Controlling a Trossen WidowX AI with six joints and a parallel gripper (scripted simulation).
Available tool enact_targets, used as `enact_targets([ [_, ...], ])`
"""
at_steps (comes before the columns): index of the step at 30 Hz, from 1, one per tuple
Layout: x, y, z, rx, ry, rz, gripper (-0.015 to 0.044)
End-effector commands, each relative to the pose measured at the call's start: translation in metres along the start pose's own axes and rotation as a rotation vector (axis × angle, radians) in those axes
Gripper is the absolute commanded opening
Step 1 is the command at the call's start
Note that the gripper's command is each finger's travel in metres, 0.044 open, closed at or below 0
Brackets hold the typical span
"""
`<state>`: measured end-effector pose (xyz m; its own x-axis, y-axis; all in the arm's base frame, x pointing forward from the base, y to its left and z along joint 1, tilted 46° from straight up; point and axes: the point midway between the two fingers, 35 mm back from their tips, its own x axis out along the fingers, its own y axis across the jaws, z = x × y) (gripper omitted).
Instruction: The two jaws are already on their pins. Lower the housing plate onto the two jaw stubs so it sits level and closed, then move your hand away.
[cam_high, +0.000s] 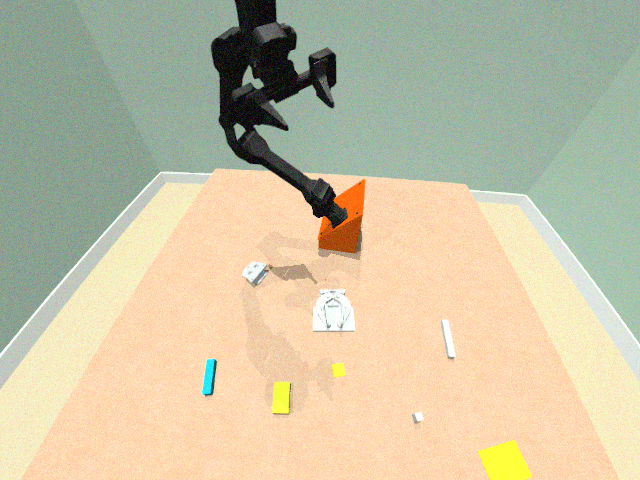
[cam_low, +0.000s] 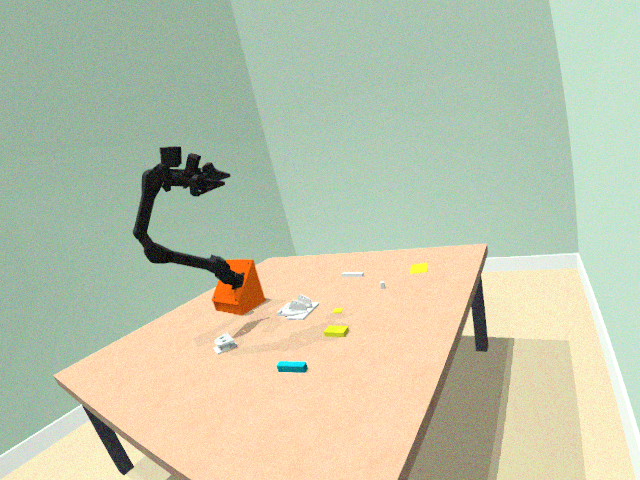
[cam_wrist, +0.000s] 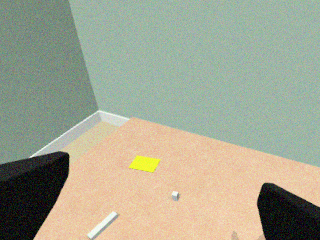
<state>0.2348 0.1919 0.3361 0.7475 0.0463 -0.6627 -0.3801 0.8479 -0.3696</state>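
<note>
Spreading wide with nothing grasped, the claw (cam_high: 308, 117) (cam_low: 226, 179) (cam_wrist: 166, 180) faces a flat yellow square (cam_high: 505, 460) (cam_low: 418, 268) (cam_wrist: 144, 164) in the wrist view, while only the other views show the white housing plate (cam_high: 255, 272) (cam_low: 225, 343) on the tabletop (cam_high: 392, 268) (cam_low: 361, 403) (cam_wrist: 200, 155).

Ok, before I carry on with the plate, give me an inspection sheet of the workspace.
Surface: peach tabletop, shadows across it, no spill seen.
Job's things: white jaw assembly; separate white holed piece, probably the housing plate, off the assembly. Pin seating too small to tell.
Clutter: cyan bar, yellow block, two yellow squares, white bar, small white block.
Tool: raised, open, nothing held.
Cables: nothing seen.
Surroundings: green walls, white skirting, pale floor.
</note>
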Motion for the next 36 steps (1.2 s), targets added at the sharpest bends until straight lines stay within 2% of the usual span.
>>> enact_targets([
  [1,0.000,0.000,0.000,0.000,0.000,0.000,0.0426],
  [2,0.000,-0.001,0.000,0.003,0.001,-0.002,0.0440],
  [36,0.058,-0.104,-0.058,0.564,0.163,-0.337,0.0440],
])
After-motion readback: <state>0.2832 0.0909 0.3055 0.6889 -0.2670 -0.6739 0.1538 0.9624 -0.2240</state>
